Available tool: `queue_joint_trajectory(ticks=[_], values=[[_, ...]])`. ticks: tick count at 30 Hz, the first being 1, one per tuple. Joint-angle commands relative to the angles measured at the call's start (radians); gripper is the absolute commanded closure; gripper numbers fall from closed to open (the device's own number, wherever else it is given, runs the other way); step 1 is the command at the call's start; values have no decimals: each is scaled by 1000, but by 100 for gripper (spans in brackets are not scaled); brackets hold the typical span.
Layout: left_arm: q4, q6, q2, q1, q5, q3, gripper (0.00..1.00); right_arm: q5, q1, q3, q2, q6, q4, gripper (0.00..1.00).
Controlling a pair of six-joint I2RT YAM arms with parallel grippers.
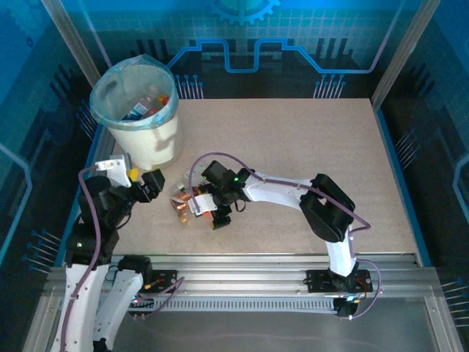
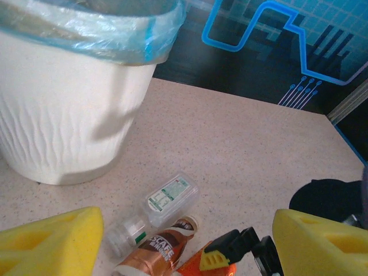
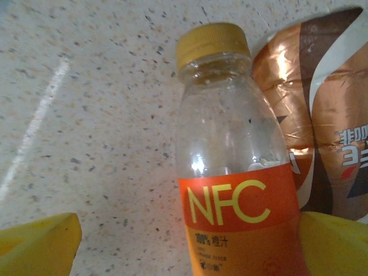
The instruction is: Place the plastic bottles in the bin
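An orange-labelled NFC bottle (image 3: 236, 190) with a yellow cap lies on the table between the fingers of my right gripper (image 3: 190, 244). That gripper is open, with a gap at its left finger (image 3: 37, 244). A copper-wrapped coffee bottle (image 3: 322, 115) lies right beside the NFC bottle. In the left wrist view, a clear bottle (image 2: 167, 198) with a white and green label lies next to the copper bottle (image 2: 158, 247). My left gripper (image 2: 187, 233) hovers open high above the table, beside the bin. The white bin (image 1: 139, 121) with its blue bag stands at the back left and holds several bottles (image 1: 149, 104).
The bottles on the table form a small cluster (image 1: 183, 200) just in front of the bin, between my left gripper (image 1: 152, 185) and my right gripper (image 1: 210, 213). Blue-lit walls (image 1: 293, 44) enclose the table (image 1: 308, 139).
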Motion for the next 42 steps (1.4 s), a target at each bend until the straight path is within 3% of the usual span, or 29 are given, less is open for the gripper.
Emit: queue_joint_trajectory(ticks=[1, 8, 18, 25, 35, 42], values=[[-43, -36, -26, -5, -22, -24, 22, 47, 17, 47, 40, 0, -22, 4], [-50, -33, -31, -5, -54, -23, 20, 89, 24, 48, 84, -40, -33, 21], [-34, -59, -25, -5, -53, 1, 20, 81, 26, 0, 25, -49, -30, 41], [-9, -69, -23, -5, -12, 39, 20, 37, 14, -92, -124, 35, 23, 44], [211, -230, 71, -8, 313, 34, 24, -114, -101, -266, -395, 335, 186, 47], [316, -372, 156, -92, 332, -19, 24, -156, -126, -305, -504, 492, 248, 45]])
